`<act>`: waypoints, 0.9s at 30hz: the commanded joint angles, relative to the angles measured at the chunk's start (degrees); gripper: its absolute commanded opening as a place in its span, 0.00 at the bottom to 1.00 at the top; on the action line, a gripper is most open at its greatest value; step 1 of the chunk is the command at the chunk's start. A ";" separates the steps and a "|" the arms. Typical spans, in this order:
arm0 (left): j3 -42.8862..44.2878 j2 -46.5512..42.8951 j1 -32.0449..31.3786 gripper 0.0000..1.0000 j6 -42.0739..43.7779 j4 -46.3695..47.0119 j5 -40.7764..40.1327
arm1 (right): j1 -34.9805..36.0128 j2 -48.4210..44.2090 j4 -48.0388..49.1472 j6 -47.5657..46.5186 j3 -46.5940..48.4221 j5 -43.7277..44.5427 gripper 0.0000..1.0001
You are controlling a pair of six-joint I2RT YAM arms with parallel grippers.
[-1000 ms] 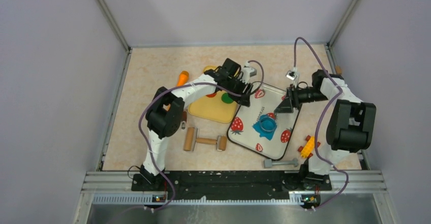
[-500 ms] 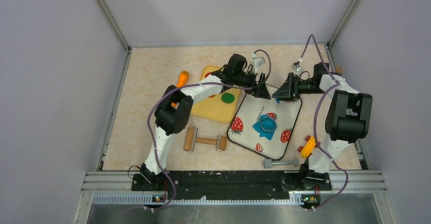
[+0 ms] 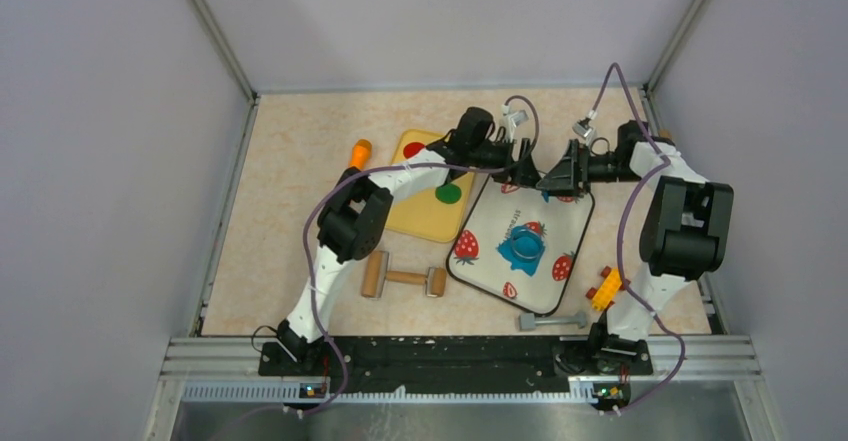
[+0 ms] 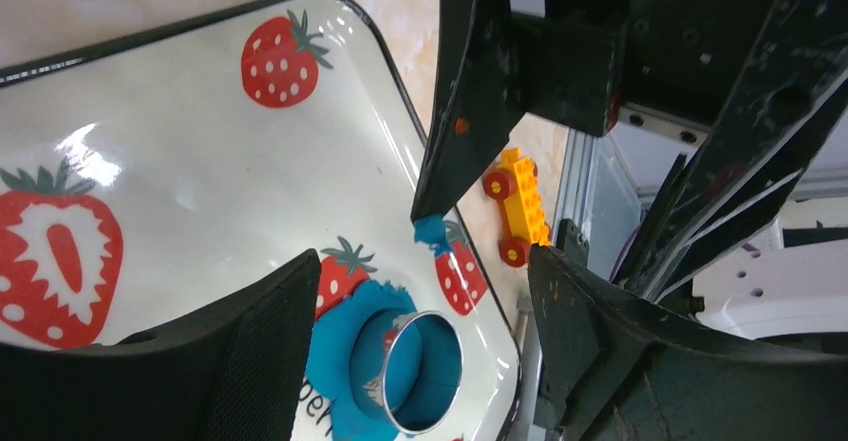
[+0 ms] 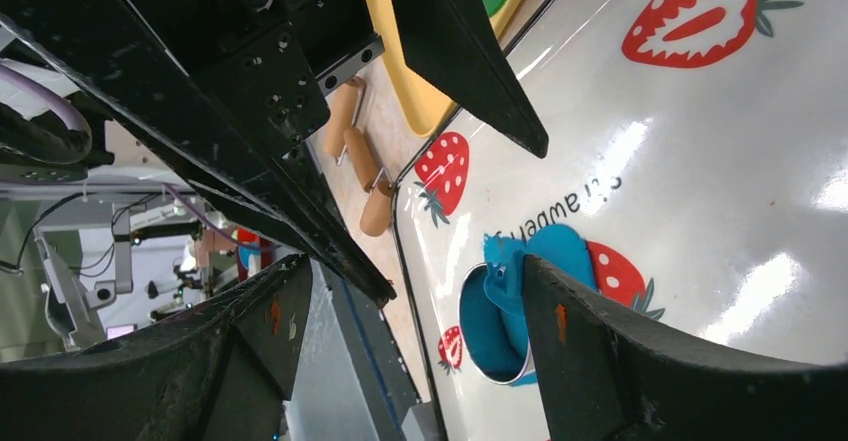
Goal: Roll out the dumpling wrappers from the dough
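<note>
The rolling pin lies on the worktop, lower left of centre in the top view and well apart from the clay. Nothing can be flattened until one arm fetches it.

Higher up, near the middle of that view, the left claw and the right claw hang over the far edge of the strawberry tray, their tips just beside each other. Both are spread wide and hold nothing. That close, a reach by either could knock the other.

A blue scrap clings to one fingertip of the right claw. I judge it may drop anywhere, or smear onto whatever is gripped next.

The dough sits near the middle of the tray, to the right of the pin, with a metal ring cutter standing on it. Rolling over the ring would jam, and lifting the ring may drag the soft clay up with it.

The dough lies flat, a ragged patch with no clear front. It looks about as broad as it is long, so I cannot tell its long axis. The ring's opening faces up.
</note>
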 commanded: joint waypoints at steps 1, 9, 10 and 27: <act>3.73 1.51 -0.73 0.79 -2.63 2.78 -2.77 | -0.11 -0.66 -1.83 -2.35 2.08 -3.31 0.77; 6.93 3.92 -2.04 0.77 -1.31 -0.26 -10.27 | -0.02 -1.20 -4.12 -3.27 2.95 -5.05 0.78; 7.06 4.08 -2.09 0.76 -1.11 -1.03 -12.38 | -0.02 -1.23 -4.32 -3.31 3.09 -5.20 0.78; 5.17 3.63 -1.28 0.72 3.40 -6.88 -17.34 | -0.26 -2.87 -0.95 0.44 5.63 -4.45 0.77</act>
